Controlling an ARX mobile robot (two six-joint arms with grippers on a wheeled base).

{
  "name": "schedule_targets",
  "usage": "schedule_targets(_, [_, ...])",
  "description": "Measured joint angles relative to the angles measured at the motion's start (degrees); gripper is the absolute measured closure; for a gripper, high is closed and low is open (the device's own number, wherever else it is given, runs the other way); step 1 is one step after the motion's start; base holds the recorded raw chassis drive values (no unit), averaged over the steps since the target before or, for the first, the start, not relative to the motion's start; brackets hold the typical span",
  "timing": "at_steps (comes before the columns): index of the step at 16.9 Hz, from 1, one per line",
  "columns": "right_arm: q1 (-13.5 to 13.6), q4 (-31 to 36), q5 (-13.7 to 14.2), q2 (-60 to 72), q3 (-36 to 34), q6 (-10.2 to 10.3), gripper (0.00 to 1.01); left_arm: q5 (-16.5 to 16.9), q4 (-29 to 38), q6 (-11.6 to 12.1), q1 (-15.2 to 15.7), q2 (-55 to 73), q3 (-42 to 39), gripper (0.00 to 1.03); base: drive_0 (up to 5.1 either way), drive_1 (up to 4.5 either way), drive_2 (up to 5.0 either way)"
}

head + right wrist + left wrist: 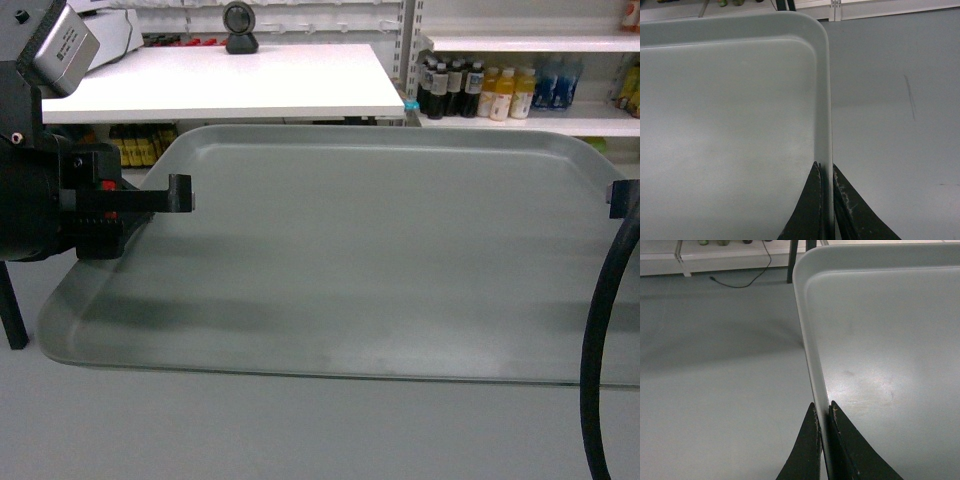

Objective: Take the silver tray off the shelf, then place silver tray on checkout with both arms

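The silver tray (370, 250) hangs in the air over the grey floor, held level between both arms and filling most of the head view. My left gripper (172, 196) is shut on its left rim; the left wrist view shows the rim (812, 340) pinched between the two black fingers (807, 450). My right gripper (620, 196) is shut on the right rim (824, 100), with a finger (855, 210) on each side of it. The checkout (230, 80), a white countertop with a black round-faced scanner (240, 28), stands just beyond the tray's far edge. No tray-bearing shelf is in view.
White shelves (530, 118) stocked with dark and yellow bottles (475, 90) stand at the back right. A black table leg (12, 310) stands at the left. A thick black cable (600, 340) hangs at the right. A thin cord (740, 282) lies on the floor.
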Motion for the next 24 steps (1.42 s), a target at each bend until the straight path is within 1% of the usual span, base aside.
schedule_targets(15, [0.00,-0.09,0.00,0.02,-0.02,0.00,0.98,0.02,0.02,0.00,0.00,0.00,0.00,1.00,-5.0,2.36,2.4])
schedule_targets(17, [0.50,0.42,-0.20,0.00,0.07,0.00,0.98,0.07,-0.33,0.04,0.63,0.00,-0.02,1.00,-5.1,2.36,2.4])
schedule_targets(19, [0.22,0.00,-0.04,0.02,0.04,0.00,0.98,0.09,-0.09,0.02,0.07,-0.02,-0.02,1.00,-5.1,2.36,2.4])
schedule_targets(24, [0.00,0.04,-0.02,0.02,0.04,-0.02,0.98,0.07,0.00,0.02,0.07,-0.02,-0.02,1.00,-5.1,2.36,2.4])
